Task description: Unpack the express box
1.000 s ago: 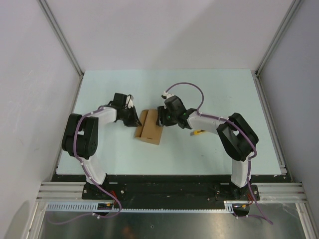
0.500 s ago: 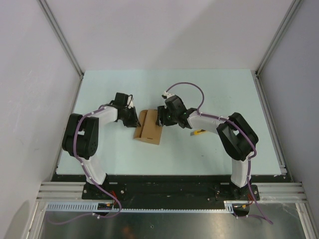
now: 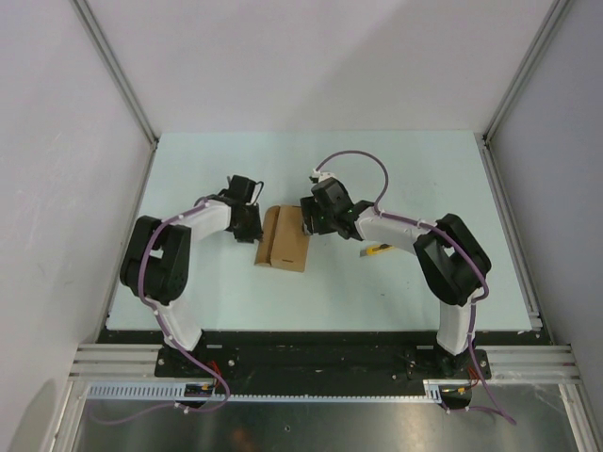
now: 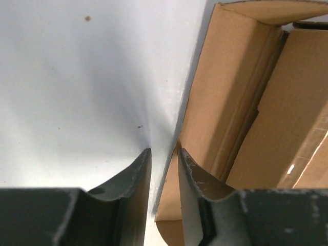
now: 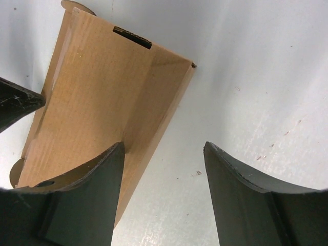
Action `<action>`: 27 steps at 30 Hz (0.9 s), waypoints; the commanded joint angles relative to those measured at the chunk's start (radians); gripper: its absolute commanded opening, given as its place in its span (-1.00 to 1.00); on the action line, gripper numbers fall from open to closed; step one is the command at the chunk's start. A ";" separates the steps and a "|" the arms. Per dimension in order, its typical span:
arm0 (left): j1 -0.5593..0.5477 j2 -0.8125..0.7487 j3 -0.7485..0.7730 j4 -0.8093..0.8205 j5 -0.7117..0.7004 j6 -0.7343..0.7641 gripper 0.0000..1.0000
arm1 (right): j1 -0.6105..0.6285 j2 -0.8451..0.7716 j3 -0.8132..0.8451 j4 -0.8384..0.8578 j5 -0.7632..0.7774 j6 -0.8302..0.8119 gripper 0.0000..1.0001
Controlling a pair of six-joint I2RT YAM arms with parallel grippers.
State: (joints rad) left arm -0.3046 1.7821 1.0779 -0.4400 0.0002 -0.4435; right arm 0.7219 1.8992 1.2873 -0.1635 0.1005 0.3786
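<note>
The express box (image 3: pixel 285 245) is a flat brown cardboard box lying on the table between my arms, with its left flap folded out. My left gripper (image 3: pixel 252 226) is at the box's left side. In the left wrist view, the left gripper (image 4: pixel 164 150) has its jaws only narrowly apart, with the edge of the box (image 4: pixel 241 92) flap between them. My right gripper (image 3: pixel 307 222) is at the box's far right corner. In the right wrist view, the right gripper (image 5: pixel 164 145) is wide open and empty, with one finger over the box (image 5: pixel 97 87) and the other over bare table.
A small yellow item (image 3: pixel 375 250) lies on the table partly under my right forearm. The pale green table (image 3: pixel 424 179) is walled in by white panels at the back and both sides.
My left gripper has barely moved, staying at the box's left flap. My right gripper has barely shifted. The box has stayed in place.
</note>
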 commanded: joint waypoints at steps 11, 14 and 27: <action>-0.005 0.030 -0.087 -0.121 0.242 -0.014 -0.70 | 0.120 -0.019 0.193 -0.166 0.283 -0.105 0.55; -0.014 0.017 -0.095 -0.120 0.287 -0.023 -0.69 | 0.181 0.006 0.245 -0.195 0.350 -0.119 0.67; -0.022 0.071 -0.139 -0.086 0.460 -0.101 -0.59 | 0.280 0.101 0.245 -0.243 0.450 -0.155 0.77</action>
State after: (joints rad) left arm -0.3157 1.7859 0.9821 -0.4892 0.4477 -0.5282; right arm 0.9794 1.9831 1.5444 -0.4061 0.4721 0.2634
